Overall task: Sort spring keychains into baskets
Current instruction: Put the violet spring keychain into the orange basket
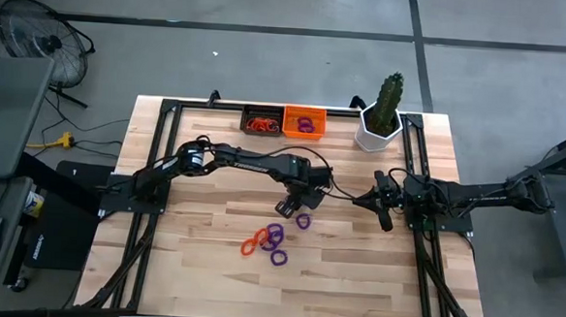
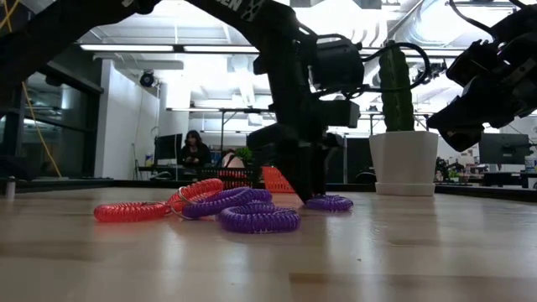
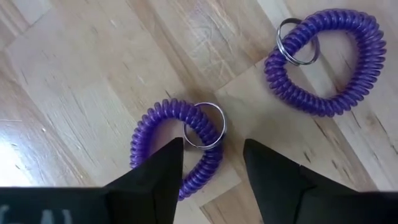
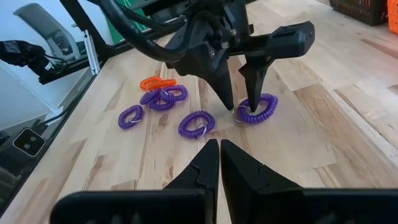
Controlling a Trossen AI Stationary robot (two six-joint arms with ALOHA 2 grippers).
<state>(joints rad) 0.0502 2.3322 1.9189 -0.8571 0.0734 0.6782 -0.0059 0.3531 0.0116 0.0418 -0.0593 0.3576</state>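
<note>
left gripper: fingers parted moderately, tips down at the table, straddling the rim and metal ring of 1 purple keychain; 1 fingertip sits inside the loop, the other just outside; nothing lifted, the coil lies flat on the wood.
left gripper, wrist view: the 2 dark fingers frame a purple coil's split ring; whether the pads actually touch the coil is hard to say.
second purple keychain: flat on the table, just beyond the targeted one, apart from it.
keychain cluster: 2 orange and several purple coils bunched together, nearer the front table edge than the left gripper, close to it.
right gripper: fingers nearly pressed together, holding nothing, hovering above the table well to the cactus-pot side of the left gripper.
black basket: at the far table edge, orange coils inside, touching the orange basket.
orange basket: between the black basket and the white cactus pot, purple coils inside.
table: light wood planks.
</note>
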